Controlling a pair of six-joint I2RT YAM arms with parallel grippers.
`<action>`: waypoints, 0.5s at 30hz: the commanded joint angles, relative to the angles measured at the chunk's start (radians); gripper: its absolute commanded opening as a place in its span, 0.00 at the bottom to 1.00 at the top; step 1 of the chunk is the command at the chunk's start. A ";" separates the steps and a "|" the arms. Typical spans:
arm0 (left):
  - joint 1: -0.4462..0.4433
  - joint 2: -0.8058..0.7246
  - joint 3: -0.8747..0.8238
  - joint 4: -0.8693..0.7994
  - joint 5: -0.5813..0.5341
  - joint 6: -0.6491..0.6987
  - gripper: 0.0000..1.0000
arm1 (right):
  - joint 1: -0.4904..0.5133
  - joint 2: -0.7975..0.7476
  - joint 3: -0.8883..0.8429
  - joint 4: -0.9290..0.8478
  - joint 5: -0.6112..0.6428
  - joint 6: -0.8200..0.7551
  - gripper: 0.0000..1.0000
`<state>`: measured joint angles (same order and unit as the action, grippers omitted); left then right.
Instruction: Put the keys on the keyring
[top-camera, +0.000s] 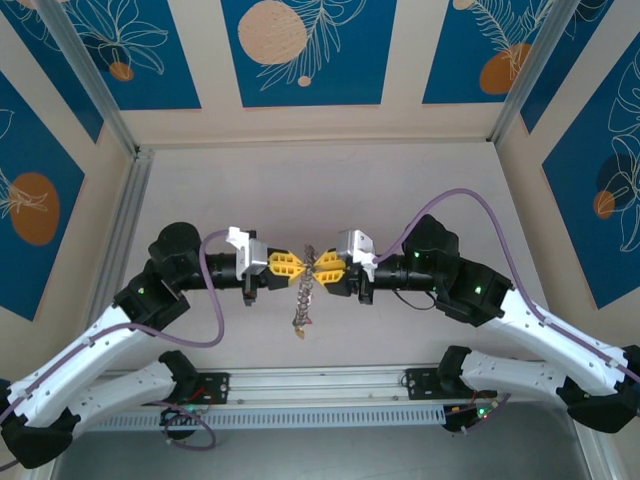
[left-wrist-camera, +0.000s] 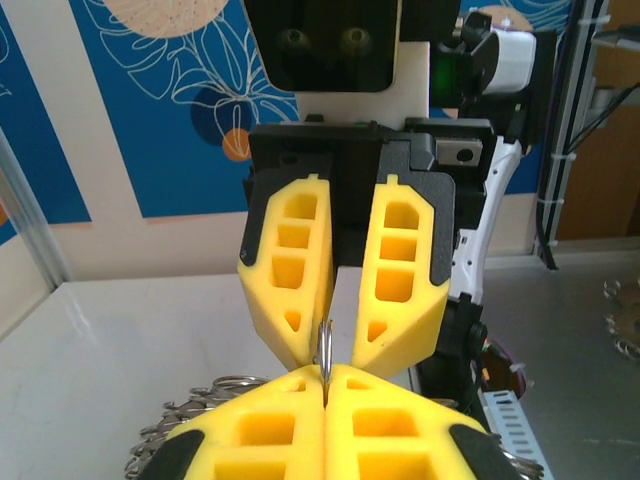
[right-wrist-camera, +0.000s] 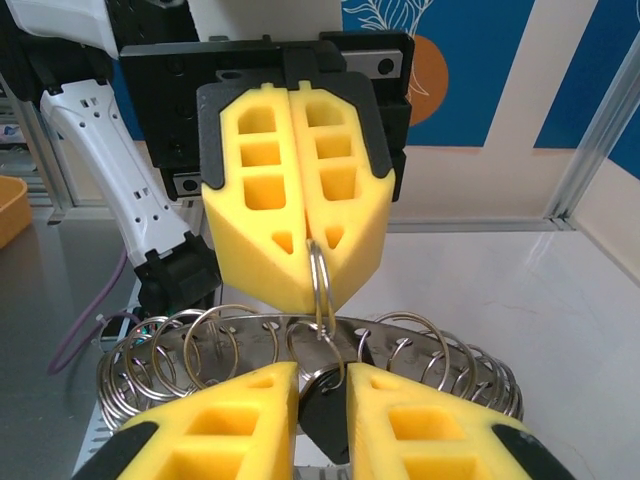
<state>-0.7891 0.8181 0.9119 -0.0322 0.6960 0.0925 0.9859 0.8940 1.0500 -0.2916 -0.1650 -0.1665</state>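
Observation:
The keyring (top-camera: 303, 295) hangs in mid-air between both grippers, a row of split rings dangling below it. In the right wrist view it is a flat grey band (right-wrist-camera: 262, 329) with holes, fringed with several wire split rings. My left gripper (top-camera: 303, 264) (left-wrist-camera: 325, 376) (right-wrist-camera: 316, 292) is shut on one thin split ring (right-wrist-camera: 320, 280) (left-wrist-camera: 325, 352) that stands upright. My right gripper (top-camera: 319, 266) (right-wrist-camera: 322, 378) (left-wrist-camera: 333, 356) faces it tip to tip, its fingers slightly apart. A black key head (right-wrist-camera: 323, 428) lies in that gap; contact with the pads is unclear.
The pale table (top-camera: 330, 190) lies below, fenced by aluminium posts and blue patterned walls. A slotted rail (top-camera: 320, 385) runs along the near edge between the arm bases. Some loose metal pieces (left-wrist-camera: 625, 320) lie on the grey surface beside the table, and a yellow container edge (right-wrist-camera: 10, 205) shows.

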 joint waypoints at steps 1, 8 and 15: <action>0.021 -0.021 -0.028 0.230 0.085 -0.099 0.00 | 0.004 -0.025 -0.020 0.036 -0.021 0.015 0.19; 0.047 0.006 -0.149 0.595 0.111 -0.301 0.00 | 0.005 -0.028 -0.035 0.063 -0.071 0.016 0.11; 0.057 0.043 -0.175 0.762 0.114 -0.394 0.00 | 0.006 -0.016 -0.038 0.062 -0.075 0.015 0.06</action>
<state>-0.7483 0.8566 0.7261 0.5262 0.8234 -0.2306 0.9813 0.8734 1.0309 -0.2211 -0.1844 -0.1520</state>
